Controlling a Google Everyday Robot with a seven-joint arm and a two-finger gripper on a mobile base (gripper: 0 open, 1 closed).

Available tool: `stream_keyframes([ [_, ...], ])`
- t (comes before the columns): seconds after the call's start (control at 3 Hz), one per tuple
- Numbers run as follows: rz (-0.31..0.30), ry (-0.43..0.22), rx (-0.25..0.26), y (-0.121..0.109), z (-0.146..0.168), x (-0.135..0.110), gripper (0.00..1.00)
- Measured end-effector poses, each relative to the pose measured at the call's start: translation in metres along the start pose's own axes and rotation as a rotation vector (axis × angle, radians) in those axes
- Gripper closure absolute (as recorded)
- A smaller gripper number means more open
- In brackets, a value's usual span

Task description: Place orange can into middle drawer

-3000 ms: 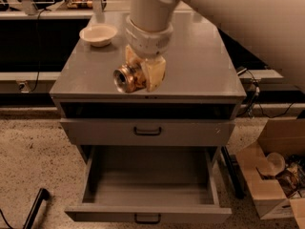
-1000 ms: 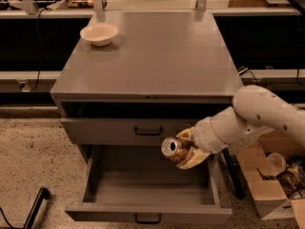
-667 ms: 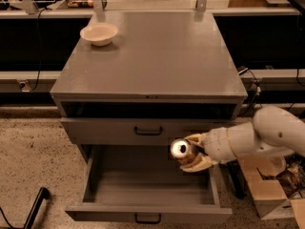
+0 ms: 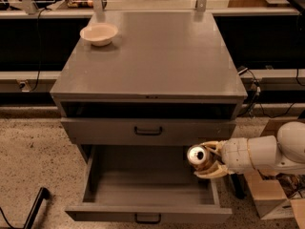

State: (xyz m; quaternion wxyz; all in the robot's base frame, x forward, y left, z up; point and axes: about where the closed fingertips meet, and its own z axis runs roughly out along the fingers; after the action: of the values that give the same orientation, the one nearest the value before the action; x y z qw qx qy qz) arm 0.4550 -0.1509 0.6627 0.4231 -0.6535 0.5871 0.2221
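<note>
The gripper [image 4: 206,162] is clamped on the can [image 4: 197,155], which lies sideways with a silvery end facing the camera, just above the right side of the middle drawer [image 4: 143,185]. That drawer stands pulled open, and the arm [image 4: 259,152] reaches in from its right. Directly above it is a closed upper drawer [image 4: 105,130], and higher, back left, a bowl [image 4: 99,34] rests on the cabinet top [image 4: 162,56].

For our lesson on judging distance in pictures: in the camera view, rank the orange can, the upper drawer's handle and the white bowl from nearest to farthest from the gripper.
1. The orange can: held in the gripper, over the open middle drawer, right side.
2. The upper drawer's handle: up and left.
3. The white bowl: cabinet top, far left corner.
</note>
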Motion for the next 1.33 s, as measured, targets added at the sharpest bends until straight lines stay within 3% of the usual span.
stream_keyframes([
  [0.33, 0.037, -0.056, -0.001, 0.001, 0.013, 0.015, 1.0],
  [0.67, 0.127, -0.182, -0.001, 0.002, 0.052, 0.051, 1.0],
  [1.33, 0.238, -0.263, -0.003, 0.013, 0.103, 0.101, 1.0],
])
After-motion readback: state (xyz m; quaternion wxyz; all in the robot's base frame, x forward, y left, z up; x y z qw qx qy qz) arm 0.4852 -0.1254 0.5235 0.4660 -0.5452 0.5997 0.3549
